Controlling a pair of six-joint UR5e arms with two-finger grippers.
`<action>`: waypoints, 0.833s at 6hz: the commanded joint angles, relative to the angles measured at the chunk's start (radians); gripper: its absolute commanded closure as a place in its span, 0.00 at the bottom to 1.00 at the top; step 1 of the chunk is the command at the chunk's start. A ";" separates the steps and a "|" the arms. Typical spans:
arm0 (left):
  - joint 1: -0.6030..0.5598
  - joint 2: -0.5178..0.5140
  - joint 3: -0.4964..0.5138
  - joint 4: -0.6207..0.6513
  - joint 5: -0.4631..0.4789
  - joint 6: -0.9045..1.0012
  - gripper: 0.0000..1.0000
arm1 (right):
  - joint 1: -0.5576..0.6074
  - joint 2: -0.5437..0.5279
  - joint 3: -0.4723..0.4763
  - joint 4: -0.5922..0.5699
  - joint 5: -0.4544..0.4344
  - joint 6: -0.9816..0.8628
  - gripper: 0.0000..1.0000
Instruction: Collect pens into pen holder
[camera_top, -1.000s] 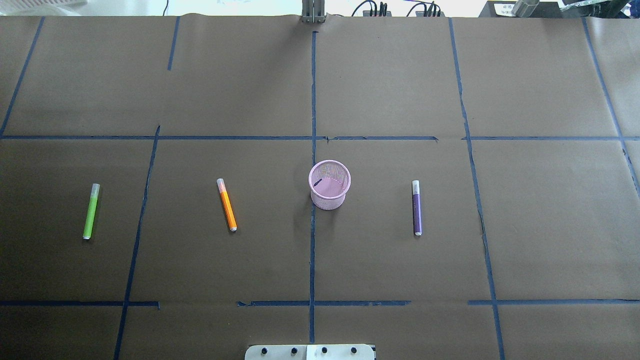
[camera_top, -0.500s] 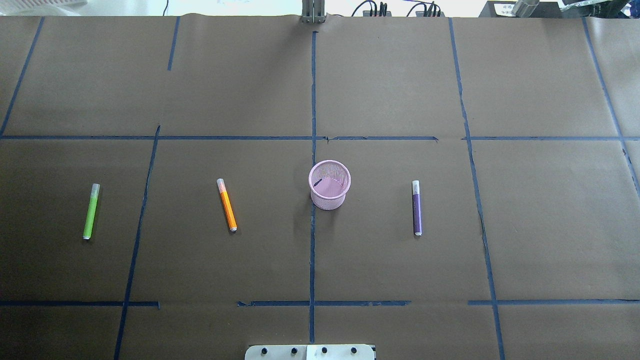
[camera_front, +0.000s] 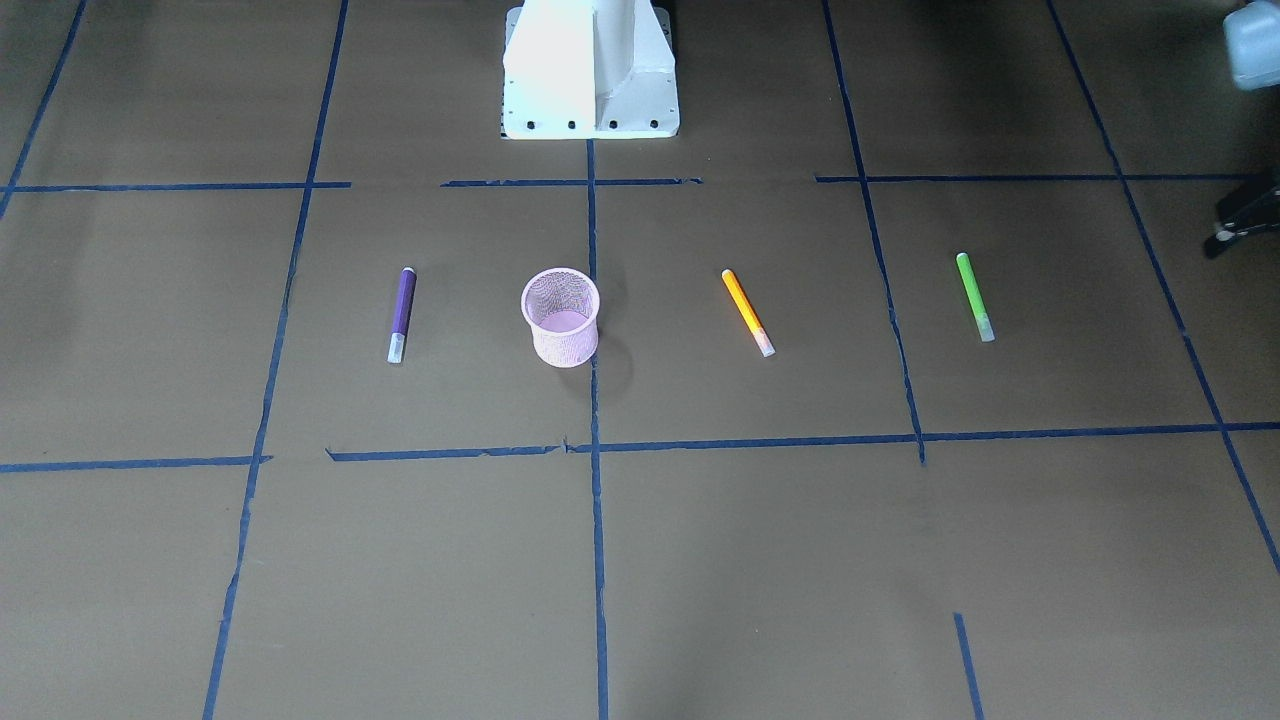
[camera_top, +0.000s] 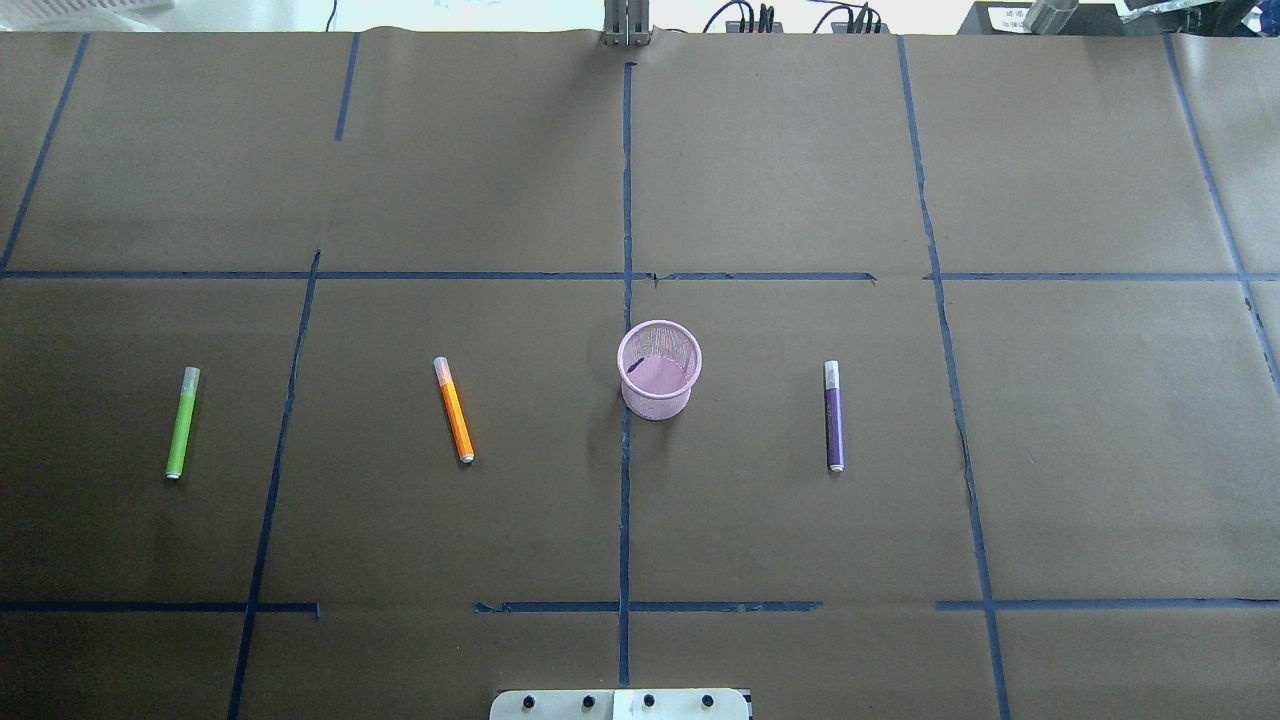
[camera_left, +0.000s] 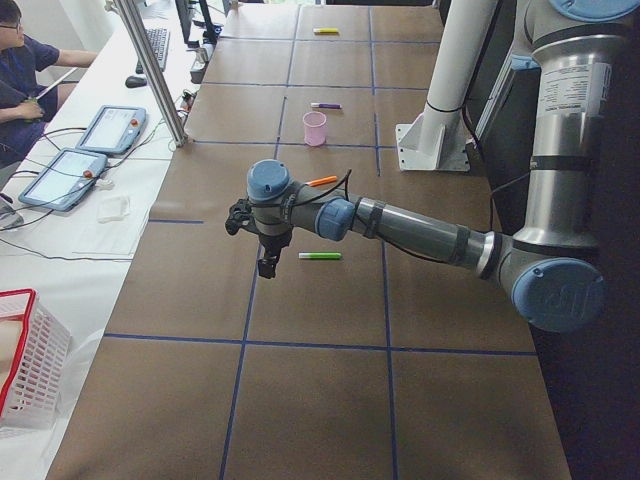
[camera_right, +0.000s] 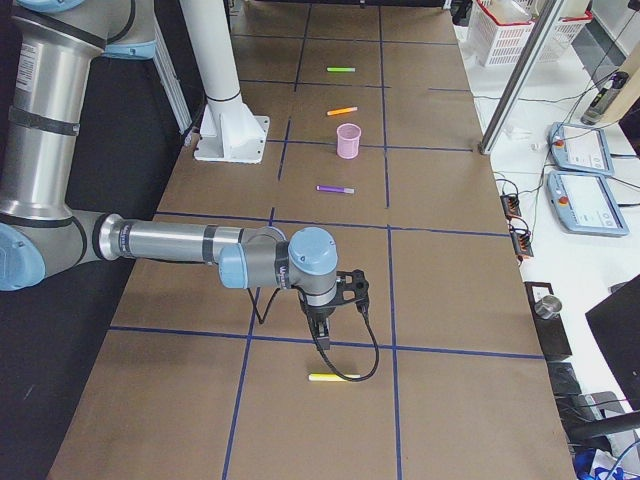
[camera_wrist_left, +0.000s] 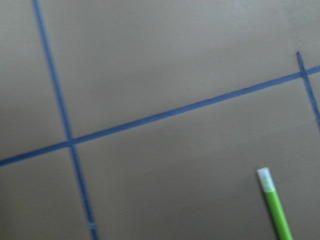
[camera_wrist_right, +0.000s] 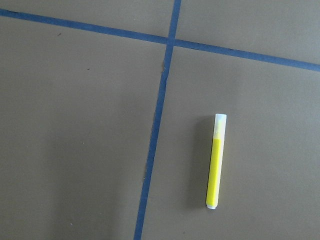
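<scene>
Plainly, none of the pens is in the pink mesh cup (camera_top: 656, 403) yet. The cup stands upright at the middle of the table (camera_top: 800, 150). The orange pen (camera_top: 453, 409) and the green pen (camera_top: 182, 422) lie flat on the robot's left of the cup, the green one farther out. The purple pen (camera_top: 834, 416) lies on its right. All three are well apart from the cup and from one another. A yellow pen (camera_wrist_right: 216, 161) lies far out at the table's right end.

The left tool (camera_left: 266, 262) hangs above the table near the green pen, holding nothing. The right tool (camera_right: 322, 338) hangs over the yellow pen, also holding nothing. I cannot tell how wide either one stands.

The pens look light, stiff and smooth. Being round, they would likely roll if nudged from the side. The safest hold is probably at the middle of the coloured barrel, with the jaws set across the pen's length and closing squarely. The pale cap looks like a poorer place to grip, since it may slip or come off.

The cup also looks light. A pen striking its rim could tip it or push it along, so each pen should go in upright and near the centre of the opening.
</scene>
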 joint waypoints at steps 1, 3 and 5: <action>0.208 0.019 0.034 -0.221 0.170 -0.408 0.00 | -0.002 0.000 -0.002 0.000 0.000 0.000 0.00; 0.365 0.017 0.153 -0.488 0.256 -0.665 0.00 | -0.004 0.000 -0.005 0.000 -0.001 -0.001 0.00; 0.479 0.010 0.160 -0.509 0.310 -0.762 0.00 | -0.004 -0.001 -0.006 0.000 -0.001 -0.001 0.00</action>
